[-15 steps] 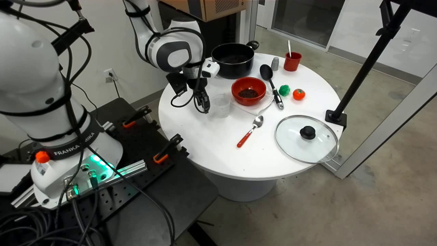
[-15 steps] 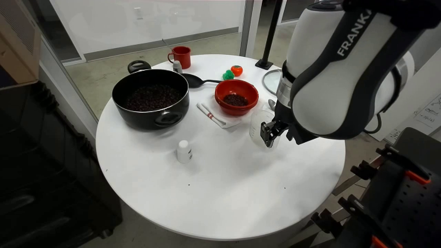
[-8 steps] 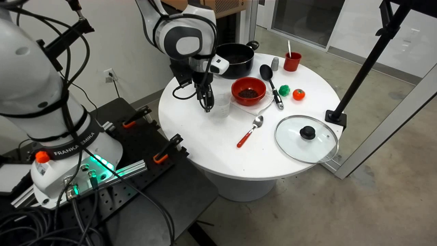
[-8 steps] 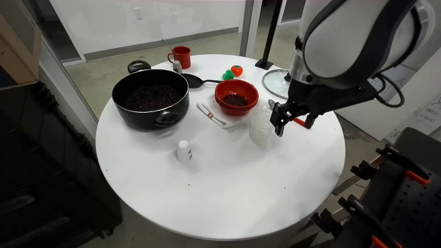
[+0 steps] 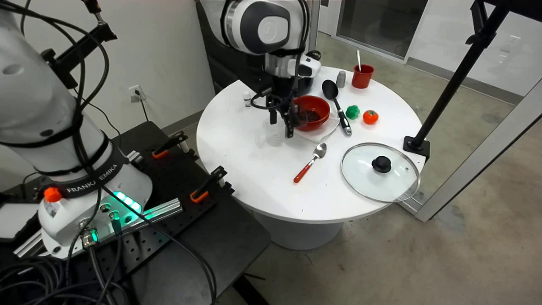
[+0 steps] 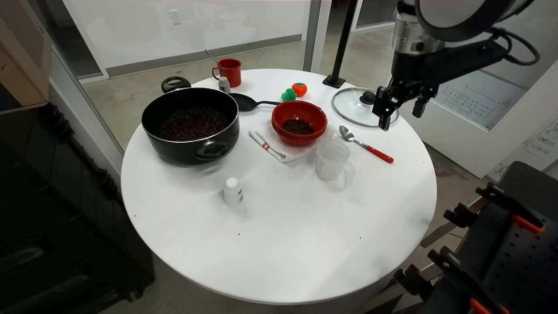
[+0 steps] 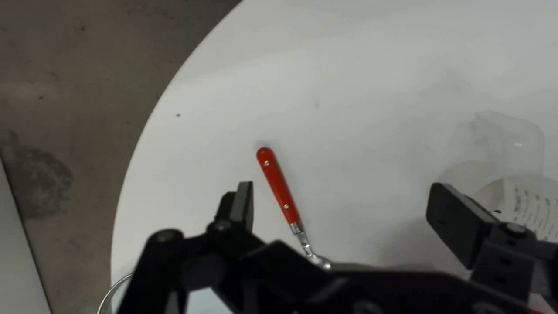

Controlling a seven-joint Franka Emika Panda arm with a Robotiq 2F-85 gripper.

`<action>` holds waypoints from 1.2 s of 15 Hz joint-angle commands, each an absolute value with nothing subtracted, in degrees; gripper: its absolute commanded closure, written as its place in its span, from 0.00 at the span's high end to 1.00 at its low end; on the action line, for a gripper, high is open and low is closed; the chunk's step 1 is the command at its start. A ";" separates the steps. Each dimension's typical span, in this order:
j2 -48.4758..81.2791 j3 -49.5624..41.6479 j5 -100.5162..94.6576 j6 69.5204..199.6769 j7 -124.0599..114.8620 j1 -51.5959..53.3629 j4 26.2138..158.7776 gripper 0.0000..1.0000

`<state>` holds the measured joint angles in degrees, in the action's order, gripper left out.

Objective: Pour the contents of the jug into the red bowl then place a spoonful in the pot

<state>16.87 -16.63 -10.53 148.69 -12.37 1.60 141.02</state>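
Note:
A clear plastic jug [image 6: 332, 162] stands upright on the white table; no contents show in it. Dark beans lie in the red bowl [image 6: 320, 122] beside it. The black pot [image 6: 162, 150] holds more dark beans and is partly hidden by the arm in an exterior view. A metal spoon with a red handle [image 7: 277, 185] lies flat on the table. My gripper [image 7: 342, 196] hangs above the table, its fingers wide apart and nothing between them. The spoon shows below that gap, its bowl end hidden behind the gripper. In the wrist view one finger [image 7: 457, 222] covers part of the jug.
A glass lid [image 5: 364, 180] overhangs the table edge near a black pole [image 5: 449, 80]. A black ladle [image 6: 244, 102], a red cup [image 6: 230, 72], a tomato [image 6: 299, 90] and a green vegetable [image 6: 288, 94] lie towards the rim. A white bottle [image 6: 233, 194] stands near the pot.
My gripper has come away from the jug, rising and moving across towards the red-handled spoon and the lid. The jug stays standing where it was, and its handle now shows.

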 commanded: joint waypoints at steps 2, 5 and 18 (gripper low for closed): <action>18.88 -16.14 -16.03 145.89 -8.07 -2.41 133.59 1.00; 21.50 -14.49 -12.93 150.41 -3.06 -6.41 131.37 1.00; 28.54 -9.07 -6.80 149.90 14.04 -16.42 125.99 1.00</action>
<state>28.55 -8.88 -6.98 149.99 13.93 -16.63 126.03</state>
